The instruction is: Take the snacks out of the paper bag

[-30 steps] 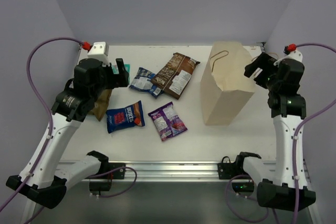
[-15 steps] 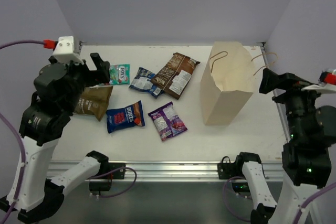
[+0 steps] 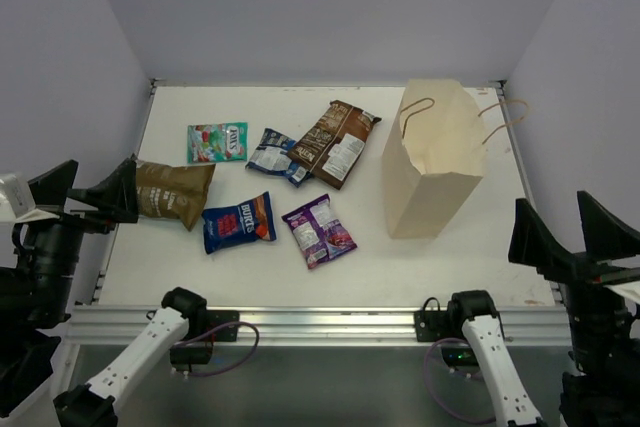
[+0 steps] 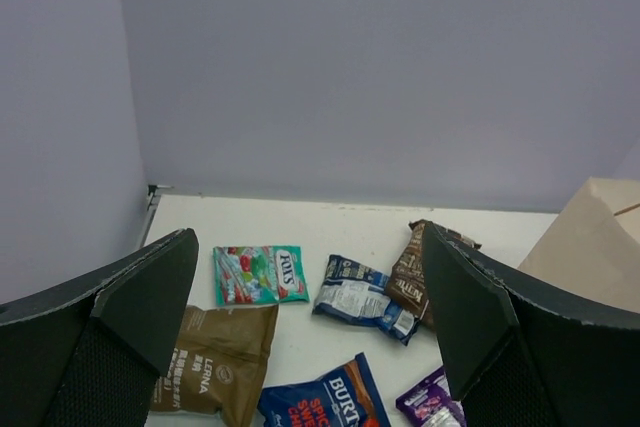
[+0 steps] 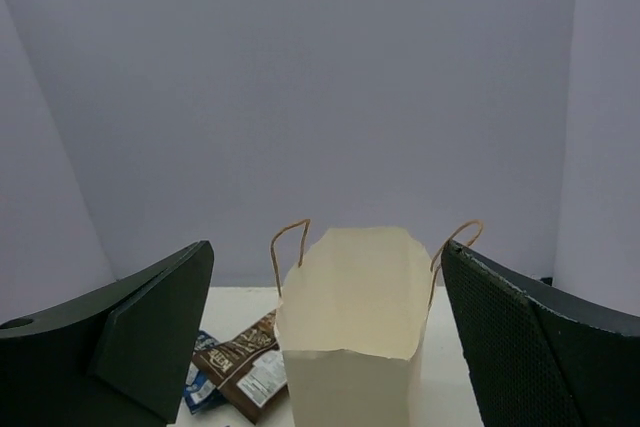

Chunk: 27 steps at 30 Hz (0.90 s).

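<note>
Left pincer (image 3: pixel 88 192): released, jaws spread wide with nothing between them, at the near-left edge of the table (image 3: pixel 450 267).
Right pincer (image 3: pixel 568 237): released too, jaws wide and empty, off the near-right corner.
Green-red packet (image 4: pixel 260 274): reads "FOX'S"; it lies flat ahead of the left pincer, framed between its two fingers in the wrist view.
Olive-brown packet (image 4: pixel 215 367): the print seems to read "LORNA"; it is the snack nearest the left pincer, and in the top view one finger overlaps its left end.
Blue-red packet (image 3: pixel 238 222): large letters start "BUR"; it lies ahead and to the right of the left pincer, just beside the olive-brown one.
Blue-white packet (image 3: pixel 278 155): print too small to read; its edge touches the dark brown-white packet (image 3: pixel 335 143).
Purple packet (image 3: pixel 318 230): unreadable, lying between the two pincers.
Paper bag (image 5: pixel 350 337): stands upright straight ahead of the right pincer, mouth open, one cord handle (image 5: pixel 288 247) on each side; no print is visible.
In the way: nothing lies between either pincer and the things ahead of it.
Surroundings: plain lilac walls (image 3: pixel 300 7) on three sides.
Change: a second ago the left pincer hung over the packets on the left and the right one was beside the bag's rim; both have pulled back to the near edge, and the packets and bag have not shifted.
</note>
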Each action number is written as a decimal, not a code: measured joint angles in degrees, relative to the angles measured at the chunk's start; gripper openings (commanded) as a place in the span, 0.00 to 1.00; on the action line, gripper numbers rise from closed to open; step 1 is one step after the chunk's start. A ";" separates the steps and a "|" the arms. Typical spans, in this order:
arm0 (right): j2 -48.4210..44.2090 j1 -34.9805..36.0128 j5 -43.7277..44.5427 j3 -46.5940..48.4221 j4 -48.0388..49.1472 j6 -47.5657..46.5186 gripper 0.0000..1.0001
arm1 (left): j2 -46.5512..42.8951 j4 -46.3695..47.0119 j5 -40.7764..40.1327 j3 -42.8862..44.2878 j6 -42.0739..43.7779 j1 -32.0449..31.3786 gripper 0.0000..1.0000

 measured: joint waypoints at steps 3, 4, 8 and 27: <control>-4.00 1.79 0.50 -2.69 1.88 -1.90 0.99 | -2.10 -0.48 0.02 -2.97 0.68 -0.15 1.00; -5.05 2.16 0.72 -3.34 2.32 -2.49 0.99 | -2.58 -0.81 0.02 -3.76 0.74 -0.26 1.00; -7.32 3.32 1.88 -5.86 4.20 -3.91 0.99 | -3.96 -1.79 0.02 -5.20 1.09 -1.66 1.00; -10.14 5.20 3.45 -12.74 6.91 -5.68 0.99 | -8.94 -4.37 -1.55 -10.40 1.07 -2.69 1.00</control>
